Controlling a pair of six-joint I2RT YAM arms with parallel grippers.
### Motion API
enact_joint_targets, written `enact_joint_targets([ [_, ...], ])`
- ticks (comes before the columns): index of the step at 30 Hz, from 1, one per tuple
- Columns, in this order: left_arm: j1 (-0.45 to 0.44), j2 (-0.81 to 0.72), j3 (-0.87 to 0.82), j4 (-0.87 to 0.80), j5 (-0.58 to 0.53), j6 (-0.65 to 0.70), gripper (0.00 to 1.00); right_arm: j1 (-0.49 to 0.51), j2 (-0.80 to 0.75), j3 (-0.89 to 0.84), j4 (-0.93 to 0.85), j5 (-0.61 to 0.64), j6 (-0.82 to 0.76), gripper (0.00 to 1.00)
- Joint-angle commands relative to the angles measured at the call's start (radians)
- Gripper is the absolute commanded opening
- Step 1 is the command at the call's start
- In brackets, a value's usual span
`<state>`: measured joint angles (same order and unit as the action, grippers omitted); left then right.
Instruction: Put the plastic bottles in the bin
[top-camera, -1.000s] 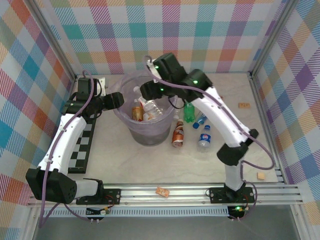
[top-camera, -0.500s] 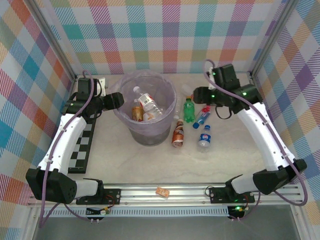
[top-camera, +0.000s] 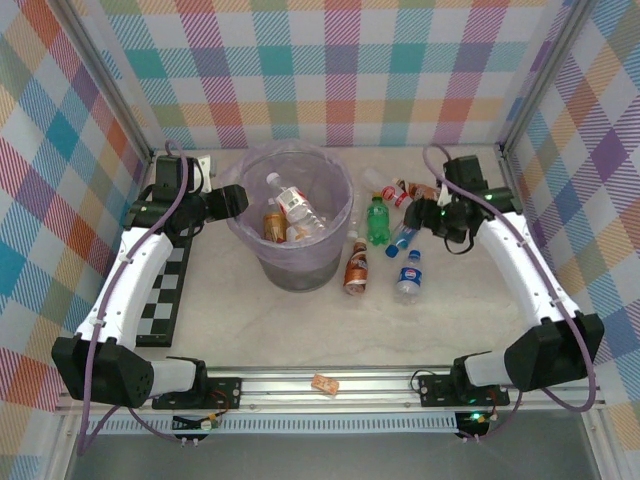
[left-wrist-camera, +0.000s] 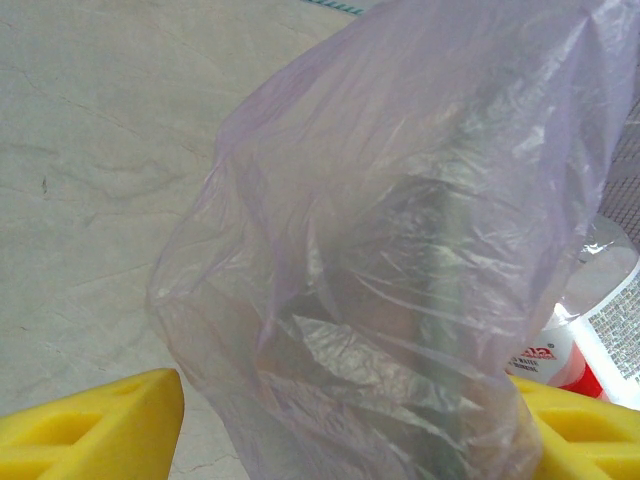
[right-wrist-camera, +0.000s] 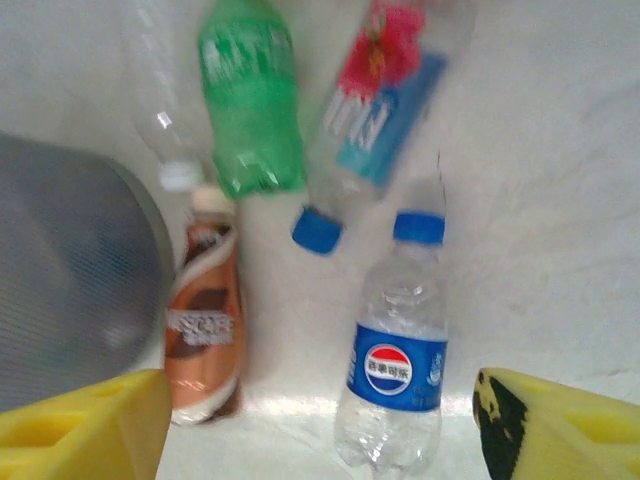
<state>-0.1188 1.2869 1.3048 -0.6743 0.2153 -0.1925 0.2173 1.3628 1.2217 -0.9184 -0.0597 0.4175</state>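
The bin (top-camera: 335, 262), grey with a lilac bag, stands mid-table and holds a clear bottle (top-camera: 297, 205) and an amber one (top-camera: 273, 224). My left gripper (top-camera: 238, 200) is at its left rim; in the left wrist view the bag (left-wrist-camera: 400, 250) fills the gap between the yellow fingers (left-wrist-camera: 100, 425), which are part open. On the table to the bin's right lie a green bottle (top-camera: 377, 220), a brown one (top-camera: 355, 268), a blue-labelled clear one (top-camera: 409, 275) and others. My right gripper (right-wrist-camera: 320, 440) hangs open above the blue-labelled bottle (right-wrist-camera: 395, 370), holding nothing.
Two more bottles (top-camera: 398, 188) lie toward the back wall. Small tan blocks (top-camera: 488, 210) (top-camera: 521, 352) sit at the right, an orange scrap (top-camera: 324, 383) on the front rail. A checkerboard strip (top-camera: 165, 290) runs under the left arm. Frame posts close in both sides.
My right arm swung from above the bin to the right and down over the table bottles, leaving a clear bottle in the bin; its jaws opened wider. The left arm stayed put.
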Motion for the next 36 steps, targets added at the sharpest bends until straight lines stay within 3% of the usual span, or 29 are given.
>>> enact_joint_targets([
  [1,0.014,-0.002,-0.011,-0.013,-0.018,0.015,0.71,0.013,0.007,-0.105,0.084,-0.065,0.051,0.81],
  [8,0.015,-0.001,-0.013,-0.012,-0.019,0.015,0.71,0.030,0.042,-0.253,0.144,0.026,0.096,0.82],
  [16,0.014,0.003,-0.012,-0.012,-0.019,0.013,0.71,0.033,0.142,-0.318,0.240,0.022,0.122,0.80],
  [22,0.014,0.003,-0.010,-0.018,-0.025,0.018,0.71,0.032,0.183,-0.330,0.276,0.029,0.136,0.74],
  [28,0.014,0.005,-0.011,-0.016,-0.026,0.018,0.71,0.033,0.171,-0.329,0.248,0.060,0.136,0.59],
  [36,0.014,0.004,-0.010,-0.018,-0.025,0.018,0.71,0.033,0.118,-0.303,0.183,0.082,0.121,0.56],
])
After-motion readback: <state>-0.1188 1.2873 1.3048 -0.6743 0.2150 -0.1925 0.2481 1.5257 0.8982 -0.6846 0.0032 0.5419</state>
